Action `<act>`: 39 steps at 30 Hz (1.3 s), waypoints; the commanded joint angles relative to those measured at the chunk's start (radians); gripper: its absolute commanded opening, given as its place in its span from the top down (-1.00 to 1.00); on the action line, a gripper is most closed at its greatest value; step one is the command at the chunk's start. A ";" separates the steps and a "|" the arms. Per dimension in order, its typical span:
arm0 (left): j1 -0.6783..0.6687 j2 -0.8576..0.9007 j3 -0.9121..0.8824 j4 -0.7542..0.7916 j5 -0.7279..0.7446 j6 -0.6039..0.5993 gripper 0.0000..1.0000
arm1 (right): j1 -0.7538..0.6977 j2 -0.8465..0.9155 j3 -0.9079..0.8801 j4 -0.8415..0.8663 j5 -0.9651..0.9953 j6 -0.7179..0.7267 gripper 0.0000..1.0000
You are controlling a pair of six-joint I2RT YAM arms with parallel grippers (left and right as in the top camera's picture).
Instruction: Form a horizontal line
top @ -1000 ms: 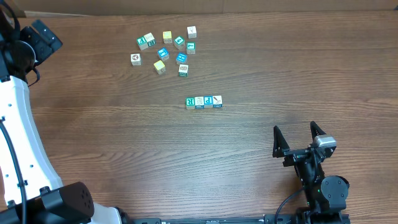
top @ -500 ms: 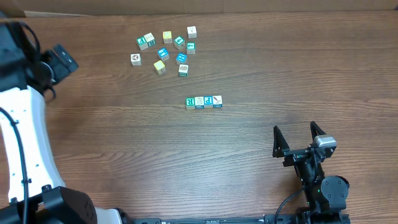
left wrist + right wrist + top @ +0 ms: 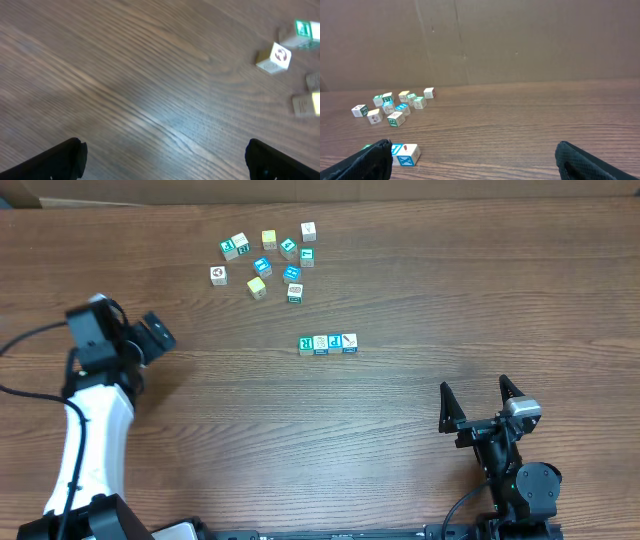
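The horizontal line point(image 3: 328, 343) is a straight row of four small letter cubes in the middle of the table, left to right teal "R", pale patterned, blue "P", white with a mark. Its right end point(image 3: 405, 154) shows low at the left in the right wrist view. My left gripper point(image 3: 155, 337) hovers far left of the row, open point(image 3: 165, 162) over bare wood with nothing between its fingers. My right gripper point(image 3: 476, 400) stands open near the front right, apart from the row, and is empty point(image 3: 475, 160).
A loose cluster of letter cubes point(image 3: 265, 260), with pale yellow ones among them, lies at the back left of centre. A white cube with a red mark point(image 3: 274, 57) shows in the left wrist view. A cardboard wall point(image 3: 520, 40) stands behind the table.
My left arm has swung down from the far left corner toward the table's left middle. The row, the loose cubes and the right arm have not moved.
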 commanded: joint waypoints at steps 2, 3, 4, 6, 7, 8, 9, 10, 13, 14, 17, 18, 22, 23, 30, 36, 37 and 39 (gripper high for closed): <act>-0.085 -0.075 -0.155 0.119 -0.029 0.112 -0.99 | -0.003 -0.008 -0.010 0.004 -0.002 0.002 -1.00; -0.105 -0.090 -0.200 0.160 -0.047 0.121 -0.99 | -0.003 -0.008 -0.010 0.004 -0.002 0.002 -1.00; -0.112 -0.097 -0.222 0.182 -0.053 0.122 -0.99 | -0.003 -0.008 -0.010 0.004 -0.002 0.002 -1.00; -0.125 -0.119 -0.287 0.253 -0.060 0.122 -0.99 | -0.003 -0.008 -0.010 0.004 -0.002 0.002 -1.00; -0.125 -0.130 -0.319 0.290 -0.059 0.122 -1.00 | -0.003 -0.008 -0.010 0.004 -0.002 0.002 -1.00; -0.125 -0.143 -0.360 0.331 -0.059 0.122 -1.00 | -0.003 -0.008 -0.010 0.004 -0.002 0.002 -1.00; -0.125 -0.157 -0.399 0.371 -0.060 0.122 -1.00 | -0.003 -0.008 -0.010 0.004 -0.002 0.003 -1.00; -0.125 -0.172 -0.444 0.423 -0.067 0.122 -1.00 | -0.003 -0.008 -0.010 0.004 -0.002 0.002 -1.00; -0.125 -0.218 -0.550 0.533 -0.077 0.142 -1.00 | -0.003 -0.008 -0.010 0.004 -0.002 0.002 -1.00; -0.125 -0.237 -0.583 0.554 -0.077 0.155 -0.99 | -0.003 -0.008 -0.010 0.004 -0.002 0.002 -1.00; -0.124 -0.279 -0.645 0.556 -0.078 0.167 -1.00 | -0.003 -0.008 -0.010 0.004 -0.002 0.002 -1.00; -0.124 -0.291 -0.666 0.557 -0.078 0.167 -1.00 | -0.003 -0.008 -0.010 0.004 -0.002 0.002 -1.00; -0.124 -0.332 -0.756 0.578 -0.074 0.166 -1.00 | -0.003 -0.008 -0.010 0.004 -0.002 0.002 -1.00; -0.124 -0.341 -0.777 0.581 -0.068 0.163 -1.00 | -0.003 -0.008 -0.010 0.004 -0.002 0.003 -1.00; -0.130 -0.419 -0.880 0.629 0.031 0.151 -1.00 | -0.003 -0.008 -0.010 0.004 -0.002 0.002 -1.00; -0.200 -0.523 -0.880 0.549 -0.037 0.151 -1.00 | -0.003 -0.008 -0.010 0.004 -0.002 0.002 -1.00; -0.221 -0.562 -0.880 0.510 -0.067 0.151 -1.00 | -0.003 -0.008 -0.010 0.004 -0.002 0.002 -1.00; -0.258 -0.653 -0.880 0.426 -0.124 0.151 -1.00 | -0.003 -0.008 -0.010 0.004 -0.002 0.002 -1.00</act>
